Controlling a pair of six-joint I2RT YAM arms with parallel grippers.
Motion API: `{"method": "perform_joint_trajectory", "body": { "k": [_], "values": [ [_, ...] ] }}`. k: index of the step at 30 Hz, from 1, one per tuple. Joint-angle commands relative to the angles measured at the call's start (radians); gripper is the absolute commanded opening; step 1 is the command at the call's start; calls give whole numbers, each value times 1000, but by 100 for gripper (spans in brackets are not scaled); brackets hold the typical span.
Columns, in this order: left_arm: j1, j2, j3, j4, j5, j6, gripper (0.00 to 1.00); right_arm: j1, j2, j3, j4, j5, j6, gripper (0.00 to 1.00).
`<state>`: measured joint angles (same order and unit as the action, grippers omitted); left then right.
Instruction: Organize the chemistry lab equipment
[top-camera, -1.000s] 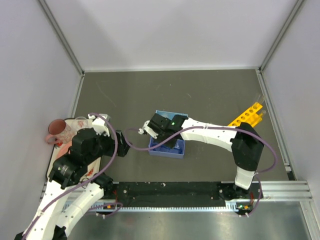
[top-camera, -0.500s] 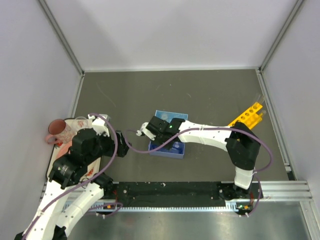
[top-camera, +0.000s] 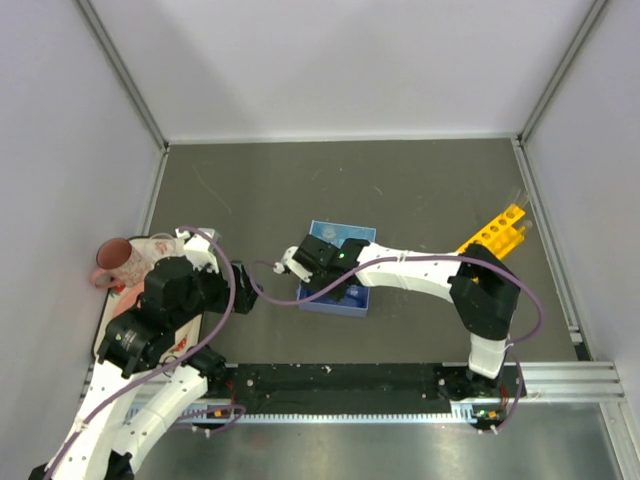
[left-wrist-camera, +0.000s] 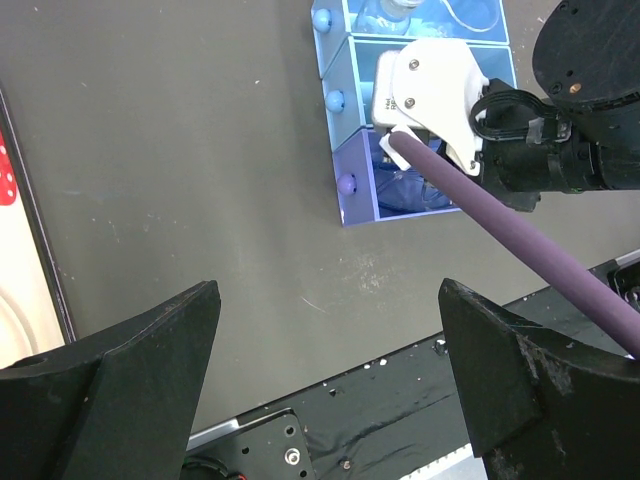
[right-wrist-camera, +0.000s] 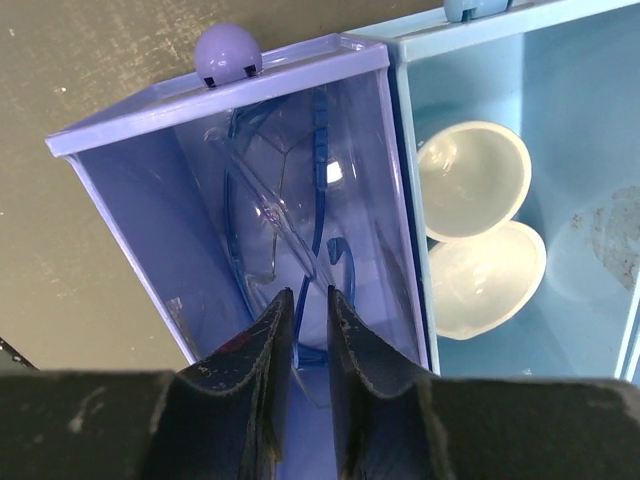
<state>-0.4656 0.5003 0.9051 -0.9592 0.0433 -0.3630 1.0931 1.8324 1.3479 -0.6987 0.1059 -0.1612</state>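
Observation:
The light-blue three-compartment tray (top-camera: 312, 301) stands mid-table. It also shows in the left wrist view (left-wrist-camera: 352, 190) and the right wrist view (right-wrist-camera: 120, 132). The blue-framed goggles (right-wrist-camera: 290, 200) lie in its end compartment nearest the arms. My right gripper (right-wrist-camera: 310, 293) reaches down into that compartment, and its fingers are opening at the goggles' thin blue frame. It is also in the top view (top-camera: 343, 291). Two small white round dishes (right-wrist-camera: 472, 178) lie in the middle compartment. A clear beaker (left-wrist-camera: 400, 12) shows in the far one. My left gripper (left-wrist-camera: 328, 295) is wide open and empty over bare table left of the tray.
The yellow holed tube rack (top-camera: 495, 236) with thin clear tubes stands at the right wall. A dark-pink mug (top-camera: 112, 262) and a plate (top-camera: 128, 296) sit at the left edge under my left arm. A purple cable (left-wrist-camera: 500, 230) crosses above the tray. The black base rail (top-camera: 340, 380) runs along the front.
My right gripper has moved a little left and settled lower into the tray's near compartment. The left arm has not moved.

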Motion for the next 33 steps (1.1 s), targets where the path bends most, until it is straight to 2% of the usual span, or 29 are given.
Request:
{"method": "perform_joint_trajectory", "body": {
  "k": [1,11,14,15,18,21,23,26,27,29,33],
  "values": [
    [-2,11,20,43,13,9,96,19,-71,-1,11,20,8,22],
    [-2,32,55,34,4,9,96,21,-248,2,4,57,29,27],
    [-2,44,69,30,-8,12,96,19,-312,-4,-4,84,37,33],
    [-2,49,75,28,-11,13,96,21,-334,-7,-4,90,40,40],
    [-2,67,92,30,-20,18,98,21,-421,-26,-2,110,61,50],
    [-2,89,107,36,-28,25,99,19,-518,-47,13,213,100,54],
    [-2,104,115,48,-26,29,99,21,-592,-65,21,268,143,61],
    [-2,118,107,76,-22,35,99,17,-697,-105,22,388,213,76],
    [-2,119,104,95,-25,35,99,17,-723,-116,22,447,230,87],
    [-2,121,91,132,-23,33,99,8,-807,-148,18,491,276,99],
    [-1,132,75,210,3,29,99,-28,-942,-174,-24,564,365,99]
  ]
}}
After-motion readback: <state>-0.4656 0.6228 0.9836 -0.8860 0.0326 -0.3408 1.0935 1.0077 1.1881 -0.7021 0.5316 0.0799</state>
